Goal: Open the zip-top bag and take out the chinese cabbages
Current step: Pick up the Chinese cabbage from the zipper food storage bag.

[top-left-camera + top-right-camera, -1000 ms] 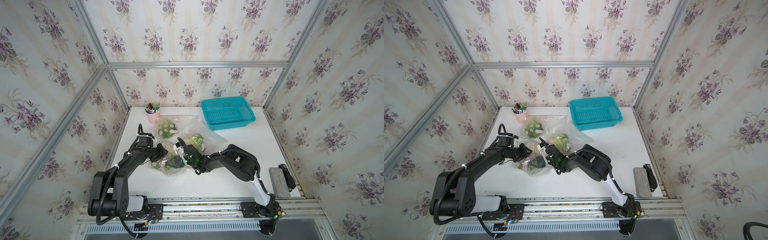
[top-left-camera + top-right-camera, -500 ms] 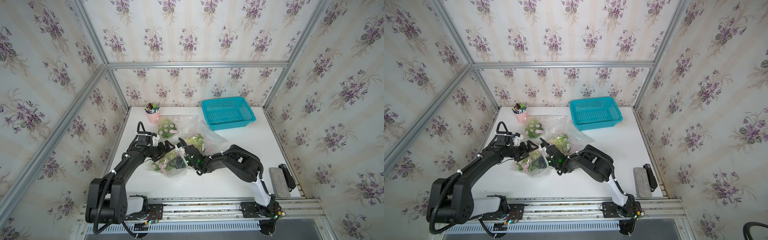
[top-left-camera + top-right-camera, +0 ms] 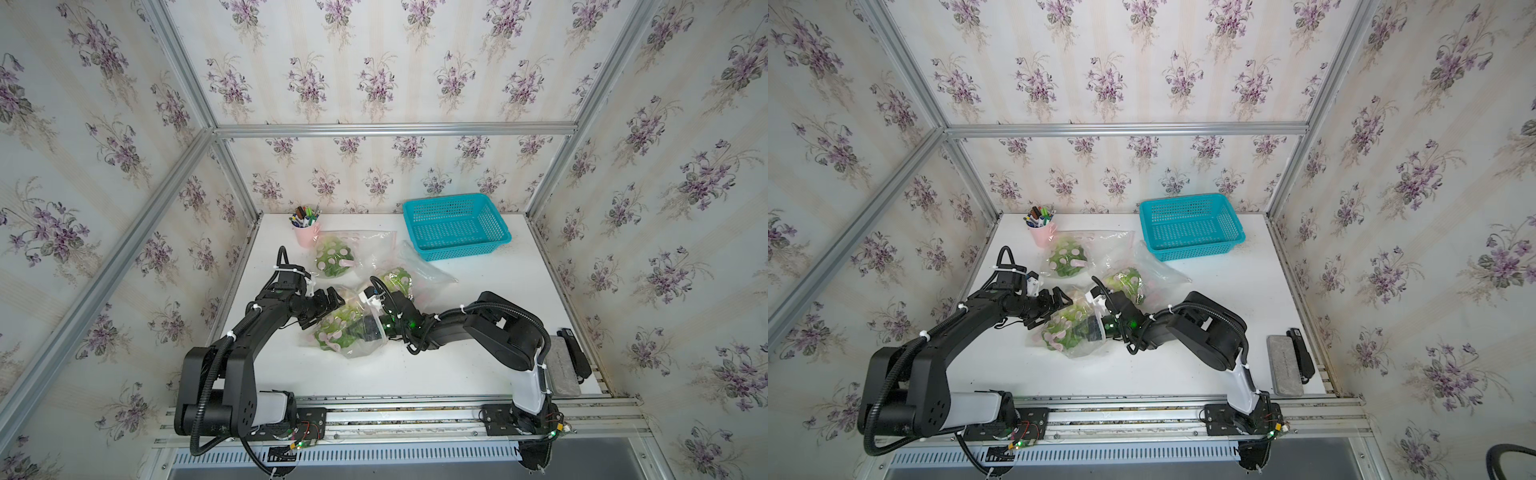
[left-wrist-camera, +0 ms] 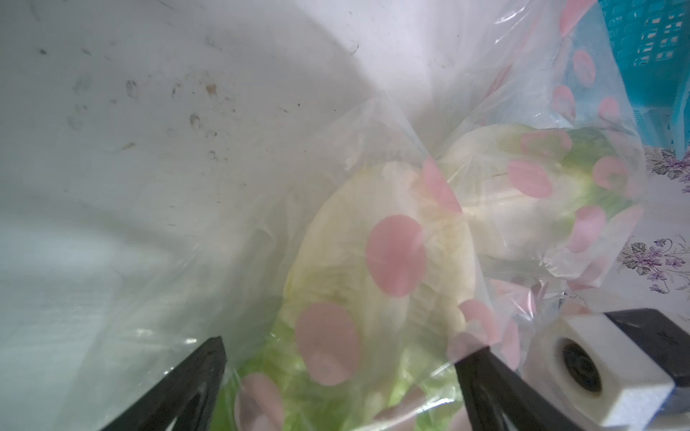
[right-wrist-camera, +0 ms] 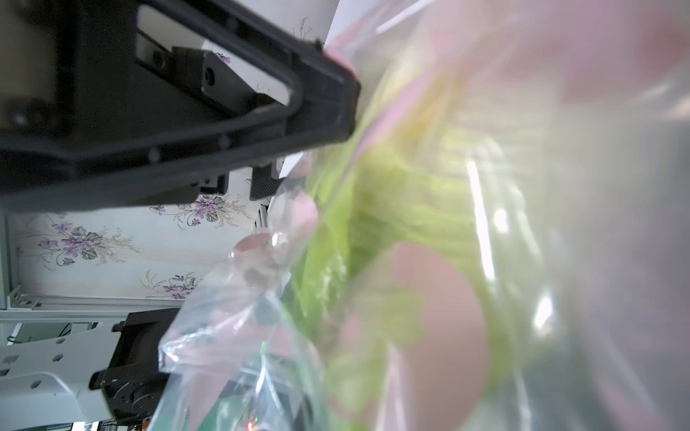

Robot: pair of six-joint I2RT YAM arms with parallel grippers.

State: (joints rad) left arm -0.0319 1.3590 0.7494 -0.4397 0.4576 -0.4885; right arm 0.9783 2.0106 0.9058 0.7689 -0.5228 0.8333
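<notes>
Left jaws newly wide; crinkly bag

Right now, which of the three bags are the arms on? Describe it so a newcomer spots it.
On the white table, look from the blue basket at the back towards the front edge. The bag nearest that edge has the left gripper and the right gripper at it; the bag by the pink cup and the bag by the basket sit further back.

Front strip of table is open to me; right side open up to grey block at the edge; back blocked by basket, pen cup, bagged chinese cabbages; another bag fills centre.
</notes>
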